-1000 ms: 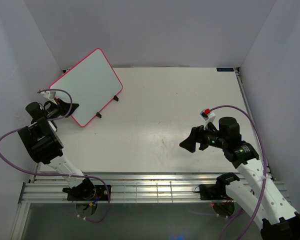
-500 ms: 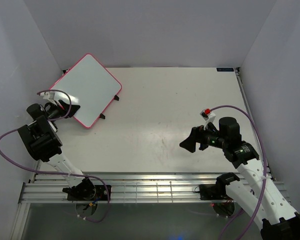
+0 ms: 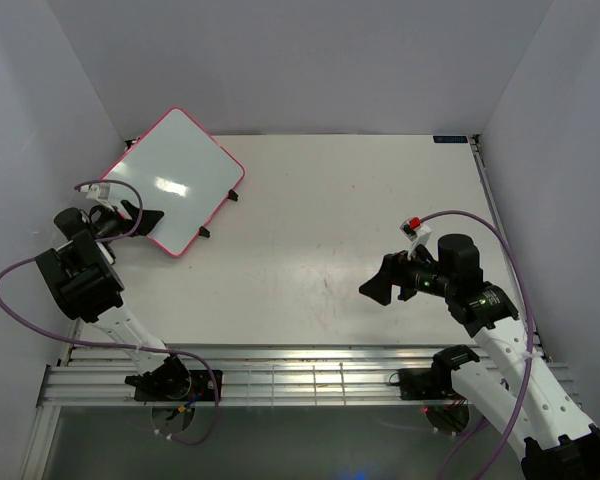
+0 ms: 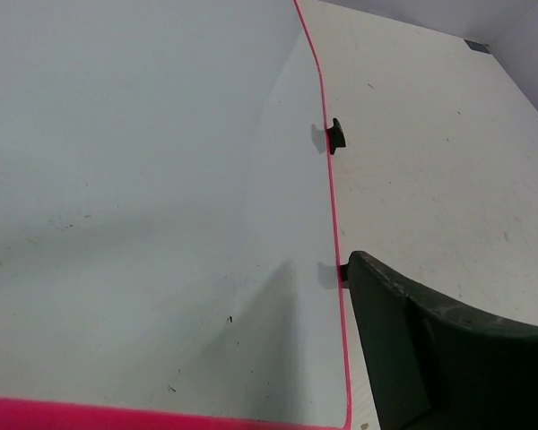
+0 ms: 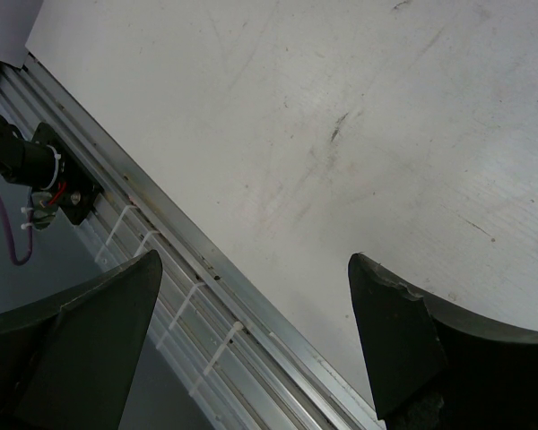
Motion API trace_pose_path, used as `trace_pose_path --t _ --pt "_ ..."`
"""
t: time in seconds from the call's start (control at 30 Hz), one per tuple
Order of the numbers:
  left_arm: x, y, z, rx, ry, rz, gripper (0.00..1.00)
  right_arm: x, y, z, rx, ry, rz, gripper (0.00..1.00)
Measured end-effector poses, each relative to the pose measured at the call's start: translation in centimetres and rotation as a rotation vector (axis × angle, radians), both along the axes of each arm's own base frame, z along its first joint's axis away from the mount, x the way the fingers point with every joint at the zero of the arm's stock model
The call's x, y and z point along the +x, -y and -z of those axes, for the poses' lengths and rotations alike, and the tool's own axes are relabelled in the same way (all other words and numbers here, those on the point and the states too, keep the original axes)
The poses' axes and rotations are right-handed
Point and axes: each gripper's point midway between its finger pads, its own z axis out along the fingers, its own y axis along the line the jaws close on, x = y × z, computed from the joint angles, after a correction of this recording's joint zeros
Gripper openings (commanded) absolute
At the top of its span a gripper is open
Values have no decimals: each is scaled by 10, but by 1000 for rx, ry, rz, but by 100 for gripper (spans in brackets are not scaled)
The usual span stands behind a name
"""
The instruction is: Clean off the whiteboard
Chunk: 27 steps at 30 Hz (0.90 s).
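Observation:
The whiteboard (image 3: 175, 180), glossy white with a pink-red rim, leans on its black wire stand (image 3: 202, 232) at the table's far left corner. Its face (image 4: 143, 179) is blank apart from a few tiny dark specks. My left gripper (image 3: 140, 214) is at the board's lower left edge, jaws spread and gripping nothing. In the left wrist view only one finger (image 4: 430, 358) shows, just off the board's rim; the other is hidden. My right gripper (image 3: 378, 286) hangs open over the table's right half, far from the board, with nothing between its fingers (image 5: 254, 264).
Two stand feet (image 4: 336, 134) poke out past the board's right rim. An aluminium rail (image 3: 280, 375) runs along the near table edge, also under my right gripper (image 5: 188, 269). Grey walls (image 3: 40, 120) close in the left, back and right sides.
My left gripper's jaws have opened and let go of the whiteboard's edge. The board has shifted slightly and settled back on its stand. The right arm has not moved.

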Motion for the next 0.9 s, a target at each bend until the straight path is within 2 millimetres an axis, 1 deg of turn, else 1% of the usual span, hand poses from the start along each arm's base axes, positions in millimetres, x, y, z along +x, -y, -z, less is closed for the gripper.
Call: trace_pose_path --t 0.43,0.63,0.9 --pt "11 -7 2 28 -8 -77 98 -2 -1 -1 4 0 -9 90" --pt "15 -9 4 37 -26 -117 98 -3 -2 -4 12 14 -15 90" --pt "16 -2 11 28 -63 -119 98 -4 -2 -5 14 19 -20 90"
